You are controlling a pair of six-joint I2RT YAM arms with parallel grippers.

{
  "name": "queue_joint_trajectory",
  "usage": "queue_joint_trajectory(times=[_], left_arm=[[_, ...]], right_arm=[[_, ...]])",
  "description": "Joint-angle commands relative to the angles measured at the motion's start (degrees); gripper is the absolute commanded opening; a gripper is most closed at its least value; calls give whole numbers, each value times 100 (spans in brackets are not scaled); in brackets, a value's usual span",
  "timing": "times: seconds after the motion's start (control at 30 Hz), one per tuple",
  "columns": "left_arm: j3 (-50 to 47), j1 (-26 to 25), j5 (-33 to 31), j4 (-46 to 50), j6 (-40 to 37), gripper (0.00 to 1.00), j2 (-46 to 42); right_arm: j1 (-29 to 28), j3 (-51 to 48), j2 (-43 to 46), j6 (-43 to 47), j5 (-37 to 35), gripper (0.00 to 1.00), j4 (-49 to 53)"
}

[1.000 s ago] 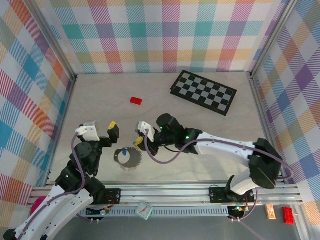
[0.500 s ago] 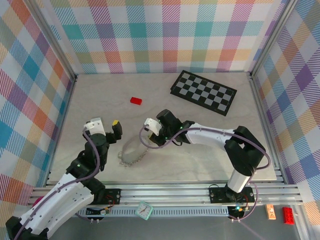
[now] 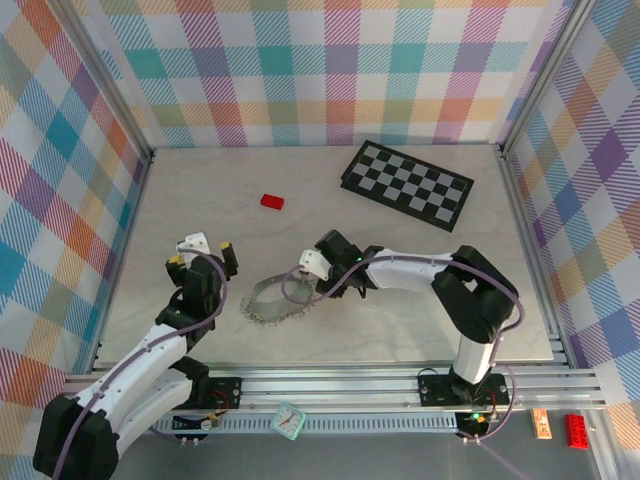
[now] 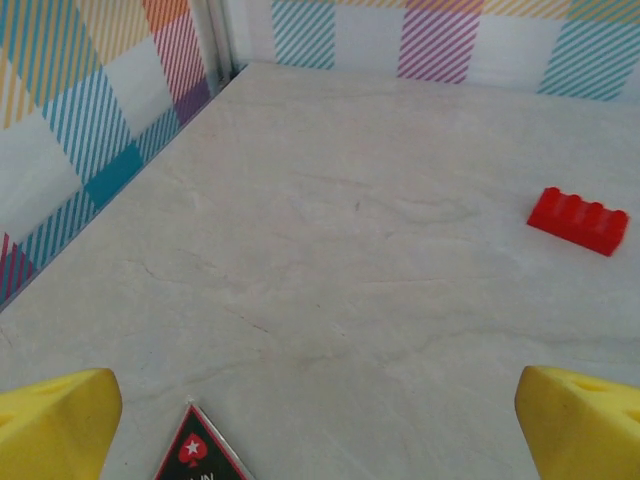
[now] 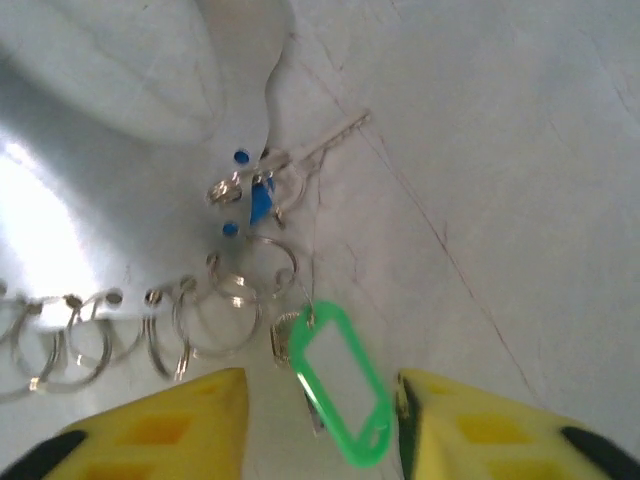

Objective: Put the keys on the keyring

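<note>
Entry: my right gripper (image 5: 315, 425), bottom centre, jaws parted astride green key (image 5: 340, 390), apparently letting it lie by keyring (image 3: 268, 317); left gripper (image 4: 320, 420) wide, empty.

white arms (image 3: 415, 268), yellow fingertips (image 5: 150, 425)

We see a pale, marble-look table (image 3: 420, 320). 1 red block (image 3: 272, 201) lies upper left of centre and 1 checkerboard (image 3: 407, 184) upper right, well apart. The keyring (image 3: 268, 316) lies near the frame's centre. In the right wrist view, the green key (image 5: 340, 385) lies at lower centre just beside the ring's beaded edge, with the blue key (image 5: 260, 200) above it.
</note>
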State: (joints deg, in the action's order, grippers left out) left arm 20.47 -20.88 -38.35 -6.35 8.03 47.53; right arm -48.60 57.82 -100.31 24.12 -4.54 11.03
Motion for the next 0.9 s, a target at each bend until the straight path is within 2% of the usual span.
queue_joint_trajectory(times=[0.0,0.03,0.07,0.17,0.23,0.33,0.4,0.5,0.57,0.67,0.7,0.73,0.77,0.8,0.87], left_arm=[[-18,271,439,-758,-387,100,423],[16,315,495,-851,-492,100,599],[45,351,535,-934,-575,100,755],[2,450,787,-1385,-889,100,1167],[-156,563,1061,-1888,-1024,100,1435],[-397,732,1469,-2743,-1043,100,1838],[-490,765,1689,-3459,-1103,100,2239],[-418,794,1902,-4447,-1359,100,2970],[-258,819,2014,-4646,-1557,100,3409],[-271,1063,2143,-5344,-1344,100,4077],[-310,1250,2412,-5284,-1169,100,4178],[-310,1308,2437,-5659,-1191,100,4372],[-191,1307,2487,-5450,-1196,100,4333],[43,1321,2545,-4761,-1158,100,4212],[244,1473,2580,-4453,-998,100,4286]], right_arm=[[539,-364,1031,-510,177,70,-632],[836,-539,1354,-759,325,77,-845],[1111,-697,1613,-966,385,79,-1049],[1978,-1262,2396,-1397,277,83,-1607],[2521,-1741,2785,-1514,-73,86,-2110],[3330,-2410,3031,-1745,-279,86,-2790],[3898,-2996,3079,-1805,-10,86,-3527],[4225,-3663,2864,-1906,434,86,-4946],[4249,-3790,2520,-1666,572,86,-5449],[4271,-3806,1899,-1586,835,85,-5961],[4320,-3769,1887,-1651,815,85,-5922],[4425,-3713,1948,-1683,996,85,-5676],[4496,-3748,1856,-1763,1051,85,-5866],[4565,-3789,1745,-1959,855,86,-6013],[4626,-3872,1045,-2143,671,90,-7073]])
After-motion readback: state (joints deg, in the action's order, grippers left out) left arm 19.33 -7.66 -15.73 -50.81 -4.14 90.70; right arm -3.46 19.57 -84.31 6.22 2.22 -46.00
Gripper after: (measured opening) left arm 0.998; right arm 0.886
